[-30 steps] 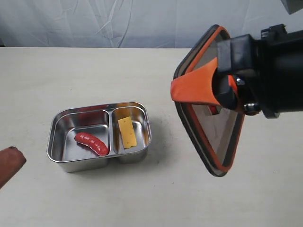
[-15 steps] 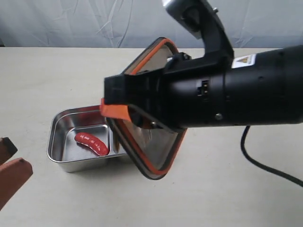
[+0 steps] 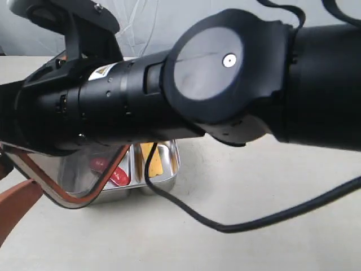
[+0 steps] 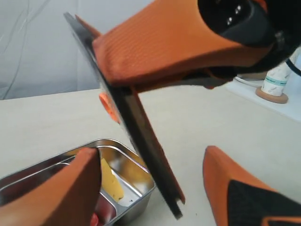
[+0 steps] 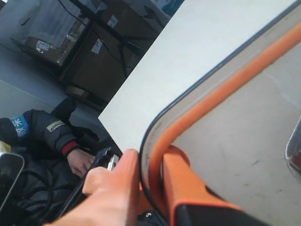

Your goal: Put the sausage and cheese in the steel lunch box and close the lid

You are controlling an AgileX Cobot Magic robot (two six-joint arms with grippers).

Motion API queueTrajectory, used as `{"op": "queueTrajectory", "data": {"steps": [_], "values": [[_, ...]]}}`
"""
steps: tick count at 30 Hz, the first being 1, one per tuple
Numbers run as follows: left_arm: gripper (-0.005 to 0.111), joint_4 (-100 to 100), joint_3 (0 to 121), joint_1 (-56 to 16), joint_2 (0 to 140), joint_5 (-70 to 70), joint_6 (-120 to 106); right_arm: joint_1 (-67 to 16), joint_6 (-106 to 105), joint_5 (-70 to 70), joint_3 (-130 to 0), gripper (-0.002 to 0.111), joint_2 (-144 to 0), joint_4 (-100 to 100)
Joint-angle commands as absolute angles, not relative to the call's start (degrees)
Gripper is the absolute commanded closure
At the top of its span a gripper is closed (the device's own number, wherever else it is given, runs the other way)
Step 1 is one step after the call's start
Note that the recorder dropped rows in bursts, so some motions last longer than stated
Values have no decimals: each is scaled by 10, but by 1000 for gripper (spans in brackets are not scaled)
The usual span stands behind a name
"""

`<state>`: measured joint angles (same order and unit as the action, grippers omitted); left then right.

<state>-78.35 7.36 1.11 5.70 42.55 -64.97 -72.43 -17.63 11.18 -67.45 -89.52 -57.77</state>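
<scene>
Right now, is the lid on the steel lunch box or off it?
Off. The lid hangs steeply tilted near the steel lunch box, pinched at its rim by the right gripper; the cheese inside shows uncovered.

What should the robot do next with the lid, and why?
Probably grip the lid's free edge with the left gripper too, then level the lid and lower it onto the steel lunch box. The right gripper pinches the lid's edge, holding it tilted above the box, and the sausage and cheese already lie in their compartments, so only closing is left.
</scene>
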Motion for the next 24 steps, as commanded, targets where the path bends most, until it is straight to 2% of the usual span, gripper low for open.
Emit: {"op": "queueTrajectory", "data": {"steps": [1, 4, 8, 10, 14, 20, 23, 24], "values": [[49, -806, 78, 10, 60, 398, -664, -760, -184, 69, -679, 108, -896, -588], [66, -830, 78, 10, 60, 390, -704, -787, -184, 54, -679, 108, -896, -600], [97, -825, 78, 10, 60, 381, -740, -795, -184, 78, -679, 108, -896, -595], [106, -813, 78, 10, 60, 377, -750, -795, -184, 92, -679, 108, -896, -576], [106, -790, 78, 10, 60, 347, -751, -793, -182, 92, -679, 108, -888, -436], [106, -782, 78, 10, 60, 295, -752, -793, -175, 87, -679, 107, -874, -431], [106, -782, 78, 10, 60, 276, -757, -793, -165, 85, -679, 94, -873, -431], [106, -782, 78, 10, 60, 269, -757, -793, -163, 84, -679, 87, -873, -431]]}}
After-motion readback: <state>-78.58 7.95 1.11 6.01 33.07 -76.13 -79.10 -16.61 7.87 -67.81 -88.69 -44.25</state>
